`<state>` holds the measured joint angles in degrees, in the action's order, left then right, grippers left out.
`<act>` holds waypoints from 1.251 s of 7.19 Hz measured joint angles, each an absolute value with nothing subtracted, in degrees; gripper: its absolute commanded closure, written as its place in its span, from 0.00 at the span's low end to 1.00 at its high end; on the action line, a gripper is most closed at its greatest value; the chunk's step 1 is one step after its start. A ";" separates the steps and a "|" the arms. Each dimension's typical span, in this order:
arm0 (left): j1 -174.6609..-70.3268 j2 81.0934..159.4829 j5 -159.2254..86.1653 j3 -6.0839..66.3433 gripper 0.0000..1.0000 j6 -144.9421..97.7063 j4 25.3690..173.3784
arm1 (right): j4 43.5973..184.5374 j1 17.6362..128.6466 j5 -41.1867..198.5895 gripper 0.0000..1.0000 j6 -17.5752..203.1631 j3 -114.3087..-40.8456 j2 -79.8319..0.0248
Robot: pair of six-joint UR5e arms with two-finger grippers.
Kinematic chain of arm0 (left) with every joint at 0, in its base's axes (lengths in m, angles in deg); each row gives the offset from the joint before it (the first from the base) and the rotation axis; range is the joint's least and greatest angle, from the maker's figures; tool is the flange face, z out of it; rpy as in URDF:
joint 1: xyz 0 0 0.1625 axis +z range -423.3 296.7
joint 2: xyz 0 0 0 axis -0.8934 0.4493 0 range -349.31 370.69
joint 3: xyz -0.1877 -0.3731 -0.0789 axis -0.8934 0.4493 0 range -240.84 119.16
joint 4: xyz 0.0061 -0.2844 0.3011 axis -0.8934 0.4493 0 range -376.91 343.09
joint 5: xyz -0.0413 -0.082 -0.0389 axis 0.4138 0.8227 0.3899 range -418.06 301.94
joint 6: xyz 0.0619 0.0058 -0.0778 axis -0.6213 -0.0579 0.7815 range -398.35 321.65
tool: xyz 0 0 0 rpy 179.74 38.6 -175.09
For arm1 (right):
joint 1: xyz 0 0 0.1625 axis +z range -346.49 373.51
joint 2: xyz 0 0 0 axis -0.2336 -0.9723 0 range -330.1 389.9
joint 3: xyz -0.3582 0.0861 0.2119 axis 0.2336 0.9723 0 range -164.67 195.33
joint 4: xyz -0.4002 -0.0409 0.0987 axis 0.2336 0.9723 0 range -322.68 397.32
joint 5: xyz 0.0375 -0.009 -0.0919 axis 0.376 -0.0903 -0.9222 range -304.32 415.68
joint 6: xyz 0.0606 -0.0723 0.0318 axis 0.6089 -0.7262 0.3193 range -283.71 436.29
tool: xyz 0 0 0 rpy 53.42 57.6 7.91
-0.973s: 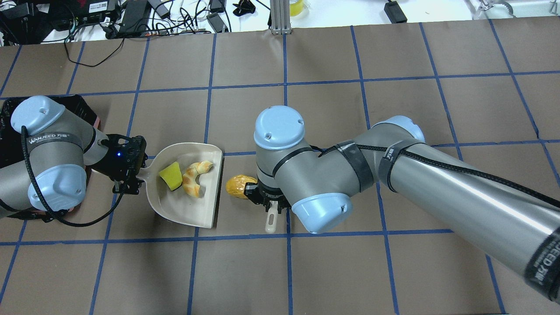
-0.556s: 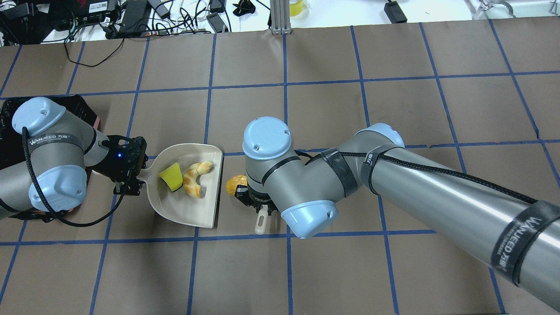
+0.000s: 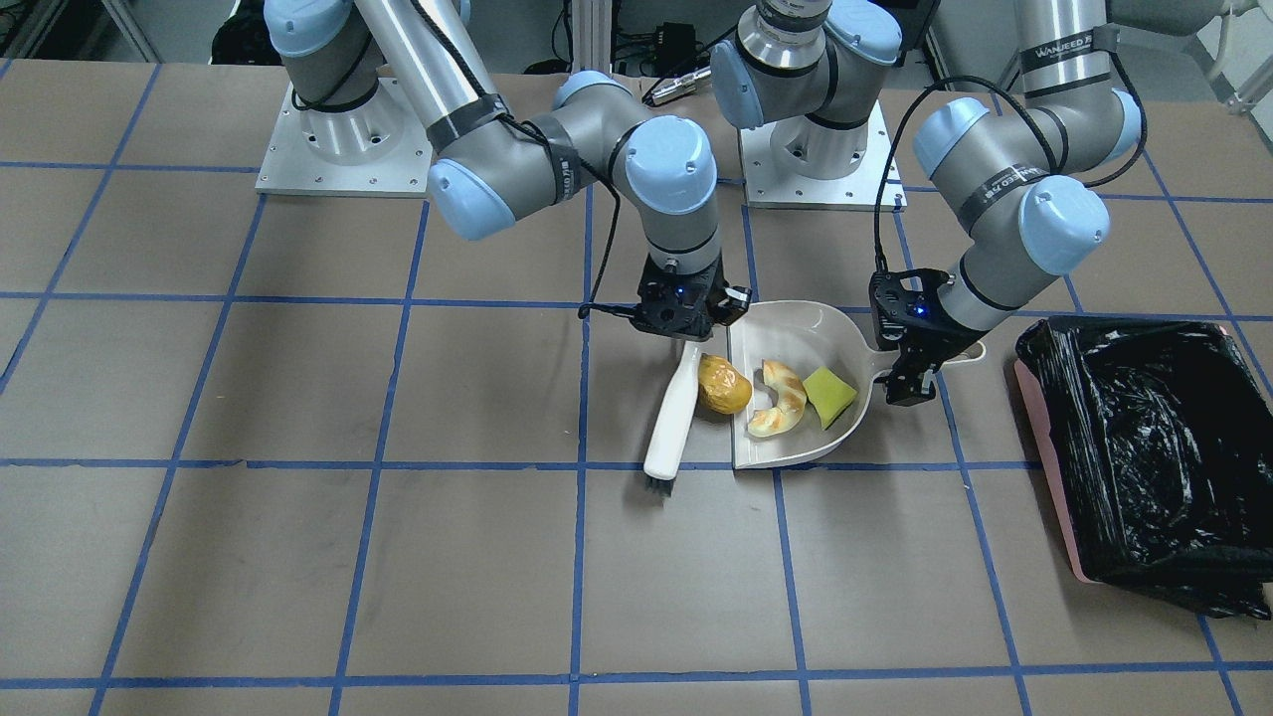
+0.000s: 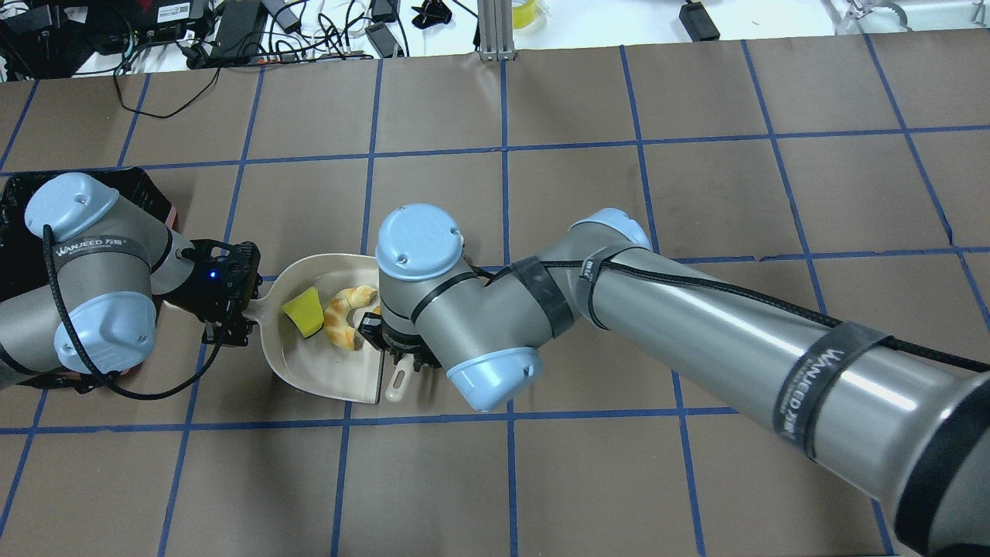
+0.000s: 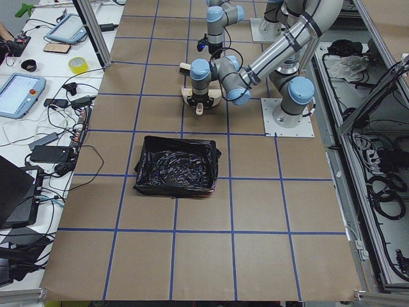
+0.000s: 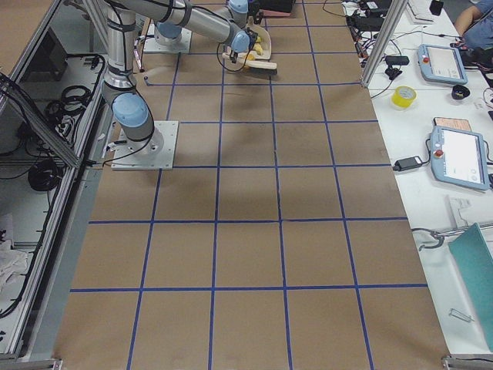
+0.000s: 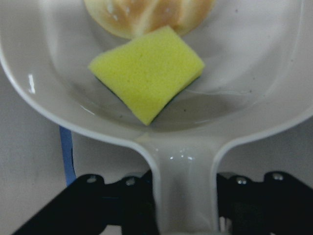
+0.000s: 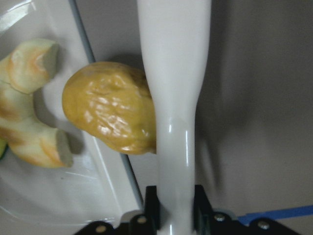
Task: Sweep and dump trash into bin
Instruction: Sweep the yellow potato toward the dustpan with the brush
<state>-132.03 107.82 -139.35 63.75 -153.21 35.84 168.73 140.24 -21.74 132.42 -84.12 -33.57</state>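
Observation:
The beige dustpan [image 3: 791,449] lies flat with the tan bread piece [image 3: 779,398] and the yellow-green sponge [image 3: 828,396] in it. My left gripper [image 3: 910,383] is shut on its handle [image 7: 183,186]. My right gripper [image 3: 688,340] is shut on a white brush [image 3: 674,413]. The brush presses the golden-brown lump [image 8: 112,112] against the dustpan's open lip [image 8: 112,166]. In the overhead view the right wrist hides the lump; the sponge [image 4: 303,311] and bread [image 4: 346,317] show. The pink-sided bin [image 3: 1054,487] with its black bag stands beyond the left gripper.
Both arm base plates [image 3: 328,149] sit at the robot's side of the table. Cables and electronics [image 4: 232,31] and an aluminium post [image 4: 493,31] line the far edge. The bin [image 4: 11,224] is partly hidden behind my left arm.
My right arm has swept the brush toward the dustpan, pushing the golden-brown lump up to its lip. The left arm and dustpan have stayed still.

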 measured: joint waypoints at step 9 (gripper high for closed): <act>-124.73 107.98 -133.30 62.41 1.00 -153.89 36.62 | 154.48 140.23 -25.66 1.00 132.44 -74.06 -33.85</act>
<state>-124.73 107.98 -133.30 62.41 -153.89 36.62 154.48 140.23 -25.66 132.44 -74.06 -33.85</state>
